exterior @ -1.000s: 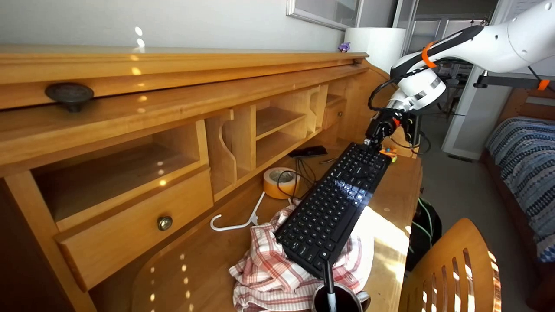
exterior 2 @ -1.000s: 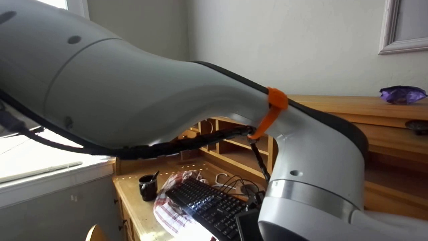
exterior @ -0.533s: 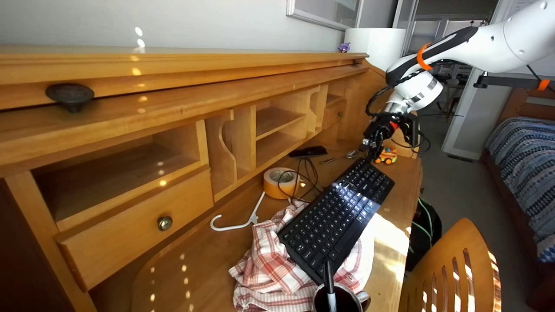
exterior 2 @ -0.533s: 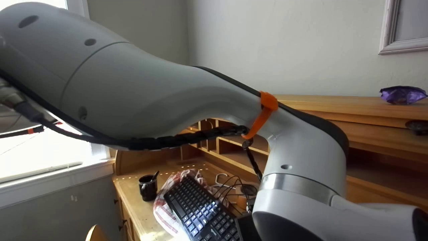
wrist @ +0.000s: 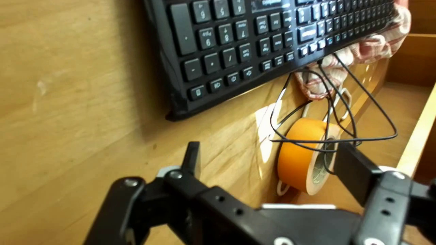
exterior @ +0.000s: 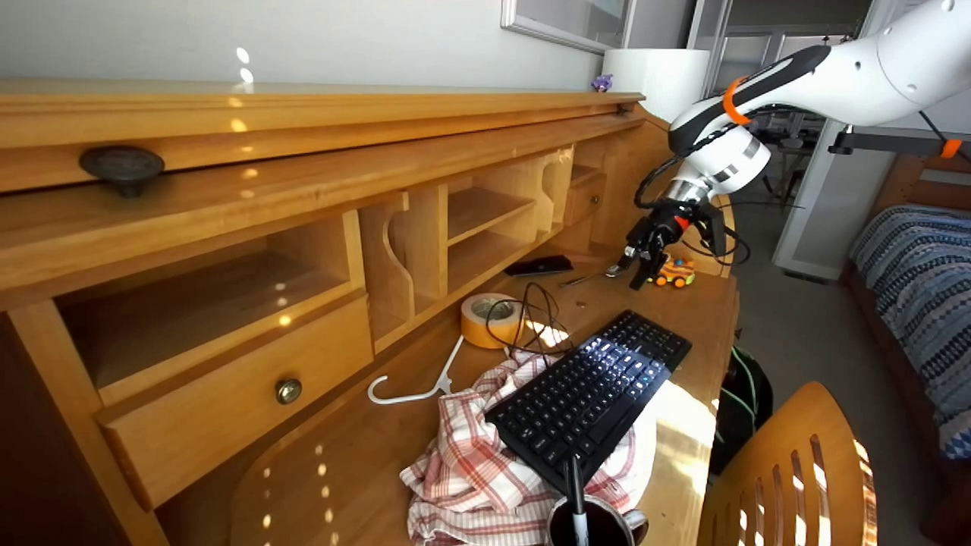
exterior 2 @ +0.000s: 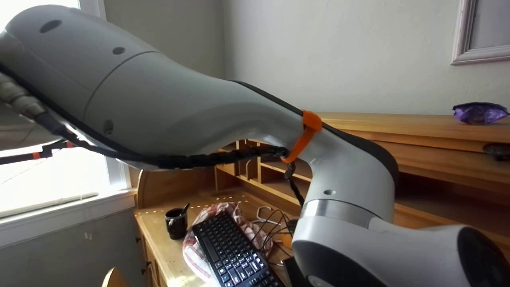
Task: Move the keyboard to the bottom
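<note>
- Keyboard [exterior: 592, 396], black, full-size, keys upward: is being presented aslant over the wooden work surface [wrist: 75, 102]. One end is being underlain by cloth [exterior: 474, 447]; the number-pad end is being seen over bare wood, contact there not being clearly shown.
- Cloth, red-and-white checked, crumpled: is being partly covered by the keyboard in both exterior views.
- Gripper [wrist: 269, 149], black: is being shown in the wrist view with jaws wide apart, clear of the keyboard's number-pad end. In an exterior view its fingers [exterior: 645, 274] are being seen above the work surface, beyond that end.
- Mug [exterior 2: 176, 226], dark, upright: is being borne by the work surface just beside the cloth.
- Tape roll [wrist: 296, 166], orange: is being crossed in the wrist view by loops of thin black cable [wrist: 371, 139].
- Flat object [exterior: 538, 265], dark: is being seen at the foot of the compartments [exterior: 426, 243].
- Hook [exterior: 413, 398], white, hanger-like: is being exposed on the work surface between cloth and drawer [exterior: 239, 409].
- Utensil [exterior: 580, 280], metal: is being displayed near the flat object.
- Toy vehicle [exterior: 674, 274], orange, wheeled: is being seen just past the gripper in an exterior view.
- Marker [exterior: 579, 520]: is being held at a tilt in the mug.
</note>
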Tool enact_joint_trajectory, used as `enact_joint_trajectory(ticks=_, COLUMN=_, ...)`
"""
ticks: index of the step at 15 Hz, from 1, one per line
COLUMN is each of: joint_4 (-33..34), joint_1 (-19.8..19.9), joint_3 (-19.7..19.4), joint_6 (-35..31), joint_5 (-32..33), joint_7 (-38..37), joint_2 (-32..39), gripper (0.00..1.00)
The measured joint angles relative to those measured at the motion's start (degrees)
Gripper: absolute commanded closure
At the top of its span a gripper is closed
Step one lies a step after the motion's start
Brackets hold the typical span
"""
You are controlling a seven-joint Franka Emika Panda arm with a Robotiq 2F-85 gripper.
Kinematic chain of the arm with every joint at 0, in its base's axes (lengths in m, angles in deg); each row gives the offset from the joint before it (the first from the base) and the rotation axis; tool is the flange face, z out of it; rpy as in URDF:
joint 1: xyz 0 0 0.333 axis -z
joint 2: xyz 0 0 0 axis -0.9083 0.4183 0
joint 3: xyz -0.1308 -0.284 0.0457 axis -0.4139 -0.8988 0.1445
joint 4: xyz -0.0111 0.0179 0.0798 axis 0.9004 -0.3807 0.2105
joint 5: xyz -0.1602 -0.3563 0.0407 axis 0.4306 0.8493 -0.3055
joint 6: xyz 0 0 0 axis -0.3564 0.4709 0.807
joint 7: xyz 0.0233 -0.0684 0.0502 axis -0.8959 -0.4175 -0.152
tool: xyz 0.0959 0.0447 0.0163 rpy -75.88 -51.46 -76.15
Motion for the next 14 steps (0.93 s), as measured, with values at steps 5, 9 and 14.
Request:
enact_joint_trajectory(ticks=5, joint_4=-9.72, joint_1=-7.11, joint_3=-3.8, joint_6=-14.87, joint_5=2.2, joint_7=0.01, joint_2=-9.71, gripper=0.0)
enact_joint_trajectory(ticks=9, joint_4=-19.94, joint_1=-12.52, joint_3=-3.99, joint_6=-29.98, joint_5=8.62, joint_7=-2.38, joint_2=-19.73, gripper=0.0)
enact_joint_trajectory(ticks=14, joint_4=-33.6, joint_1=-21.27, joint_3=-9.06, joint_6=-39.97, joint_5=28.28, joint_7=-14.44, joint_2=-33.01, gripper=0.0)
